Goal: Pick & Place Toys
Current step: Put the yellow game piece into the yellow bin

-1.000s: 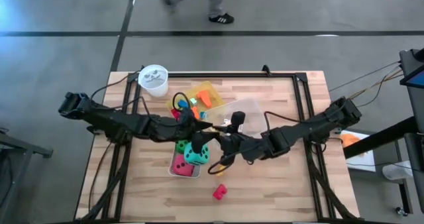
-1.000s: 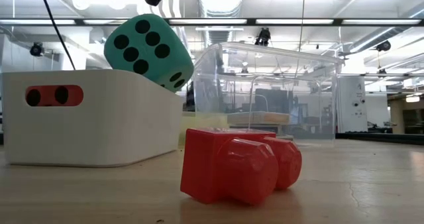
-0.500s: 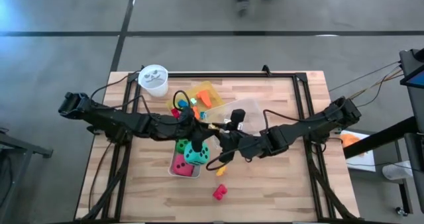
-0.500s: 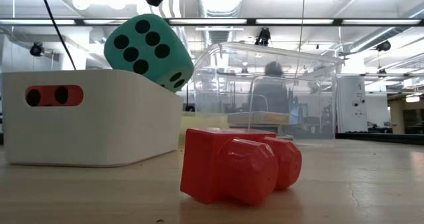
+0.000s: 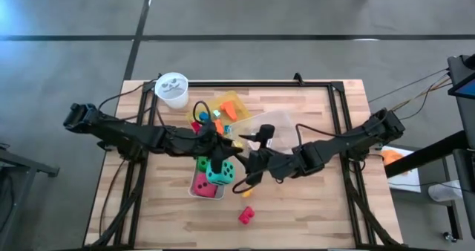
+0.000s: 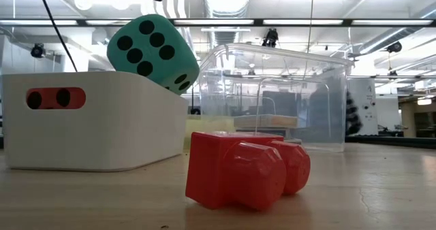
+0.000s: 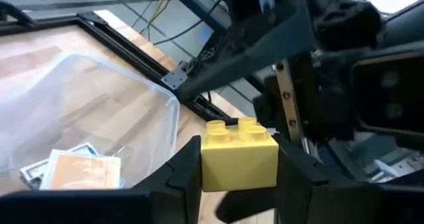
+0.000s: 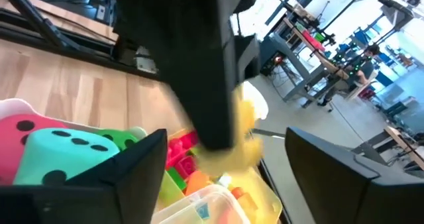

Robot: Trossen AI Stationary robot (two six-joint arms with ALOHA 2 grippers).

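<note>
Yellow block [image 7: 238, 154]: clamped between the left gripper [image 7: 240, 177]'s two dark fingers, studs facing up, long axis running straight across from one finger to the other. It hangs in the air over the middle of the table; from above only a bit of it shows between the arms.

Right gripper [image 8: 222, 164]: just beside the left one, nose to nose with it. Its fingers stand wide apart with nothing between them; a blurred yellow shape lies beyond them, probably the same block, though the blur leaves that unsure.

Below the two grippers: white bin [image 6: 95, 124] holding the teal die [image 5: 220, 172], the green die [image 5: 202, 163] and the red die [image 5: 206, 186]. The teal one sits tilted, one corner up over the rim; the red one shows through the bin's handle slot.

Red block [image 6: 245, 169]: on the bare wood in front of the bin, lying on its side, studs pointing sideways, well apart from both grippers.

Clear box [image 7: 86, 111]: beside the bin, with card packs [image 7: 76, 171] flat on its floor.

Yellow tray [image 5: 230, 102]: behind the bin, small bright blocks in it.

White cup [image 5: 173, 90]: near the far left corner.
</note>
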